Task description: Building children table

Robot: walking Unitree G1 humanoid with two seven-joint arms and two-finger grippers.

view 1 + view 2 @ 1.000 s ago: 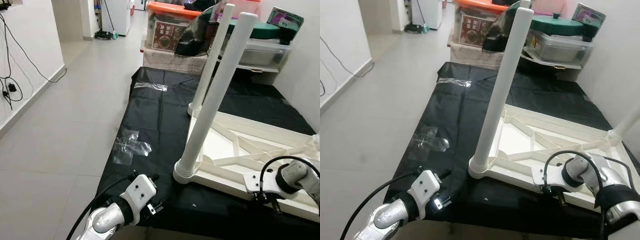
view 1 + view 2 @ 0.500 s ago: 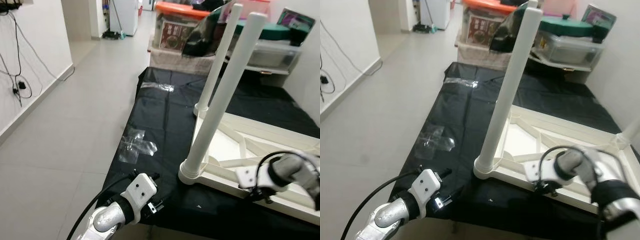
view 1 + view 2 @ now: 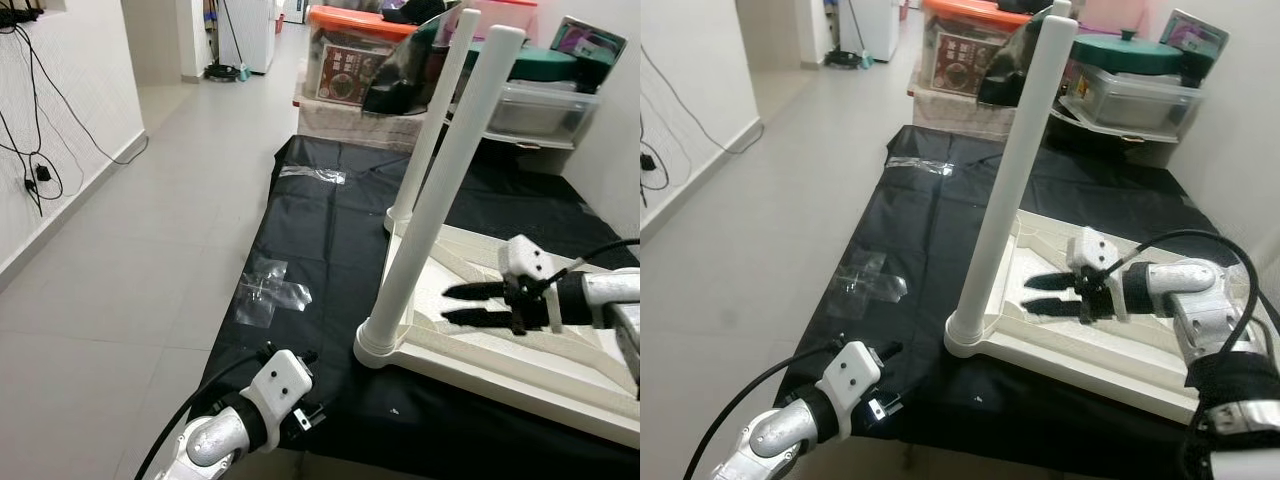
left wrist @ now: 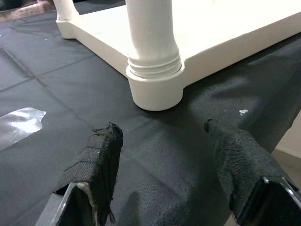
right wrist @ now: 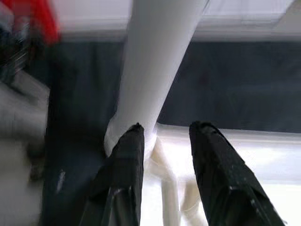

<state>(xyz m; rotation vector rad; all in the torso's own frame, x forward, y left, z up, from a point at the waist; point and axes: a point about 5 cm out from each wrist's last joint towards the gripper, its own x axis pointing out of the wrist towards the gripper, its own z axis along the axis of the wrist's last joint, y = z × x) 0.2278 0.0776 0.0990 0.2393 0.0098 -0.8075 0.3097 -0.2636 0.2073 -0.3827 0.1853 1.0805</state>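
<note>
Upturned white desk [image 3: 520, 345], near leg [image 3: 437, 190] upright.
My right hand [image 3: 448, 305] hovered, fingers parted, empty, aimed at that leg; left hand [image 4: 162, 141] wide open over black sheet [image 3: 320, 215].

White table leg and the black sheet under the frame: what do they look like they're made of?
The white round table leg looks like moulded plastic: smooth, matte, with a ribbed collar where it meets the white upturned table frame, which has the same finish. The black sheet looks like thin woven fabric or tarp; creases and a fine weave show in the left wrist view. The look leaves the exact material open.
</note>
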